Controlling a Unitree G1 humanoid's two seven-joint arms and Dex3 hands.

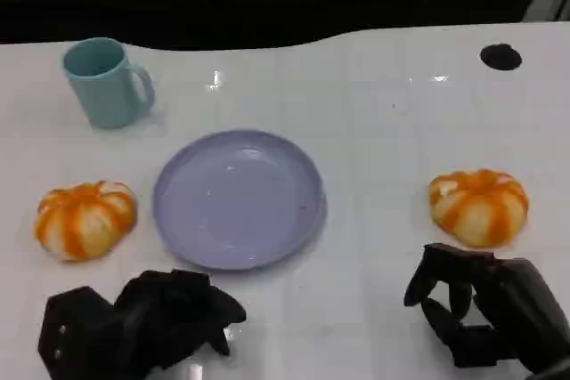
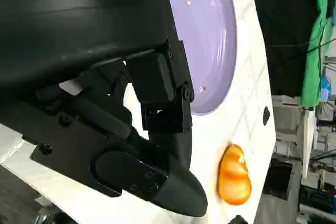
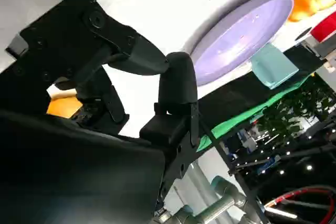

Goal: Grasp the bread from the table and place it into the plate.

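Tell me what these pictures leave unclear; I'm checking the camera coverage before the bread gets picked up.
- Left hand, head view: the picture's lower edge cuts it off.
- Right hand, head view: its fingers curl over the palm, hiding whether anything touches it.
- Right bread, right wrist view: a sliver shows behind the hand's shell.
- Mug, right wrist view: the plate hides part of it.
- Dark spot, head view: too small to identify.
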